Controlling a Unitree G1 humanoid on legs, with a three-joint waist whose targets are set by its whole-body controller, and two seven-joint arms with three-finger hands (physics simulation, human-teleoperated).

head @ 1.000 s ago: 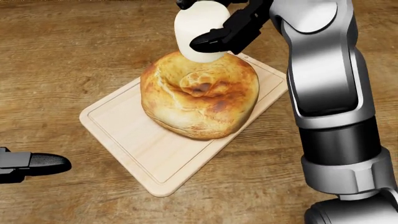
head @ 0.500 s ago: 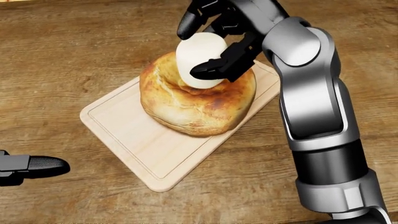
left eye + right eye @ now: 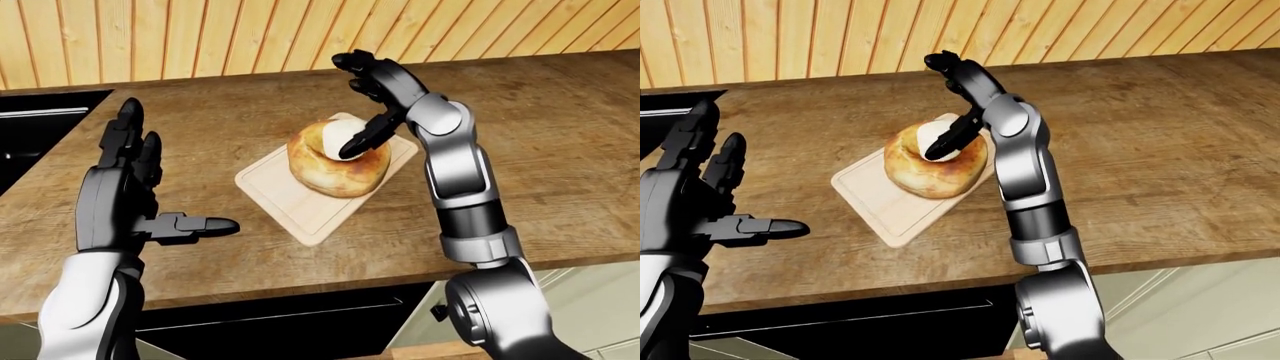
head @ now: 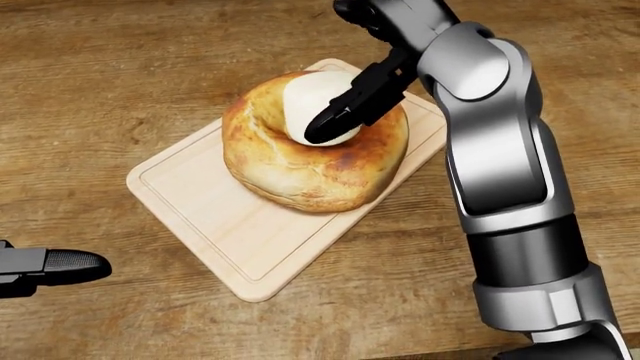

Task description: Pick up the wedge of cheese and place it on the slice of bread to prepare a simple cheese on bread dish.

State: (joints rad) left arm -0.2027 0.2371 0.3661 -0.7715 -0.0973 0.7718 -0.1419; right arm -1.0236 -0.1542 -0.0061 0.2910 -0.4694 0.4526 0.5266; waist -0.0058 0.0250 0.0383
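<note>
At the far left of the left-eye view the left hand (image 3: 125,187) is raised off the wooden counter (image 3: 560,142), palm down and fingers spread wide with the thumb jutting right, gripping nothing and well apart from the work. To its right the cutting board (image 4: 215,225) lies at an angle on the counter, and the bread (image 4: 300,161) sits on its far half, more a round loaf than a slice. The wedge of cheese (image 4: 310,101), held above the loaf a second ago, has come down and now rests on the loaf's top. The right hand (image 4: 375,52) has opened since then: its upper fingers are lifted off toward the far side, while one dark finger (image 4: 345,111) lies across the cheese's right face, apparently touching. That suggests the placing is essentially done and only the release remains. The cheese's underside and right edge are hidden by that finger, so whether it sits stably cannot be told.
</note>
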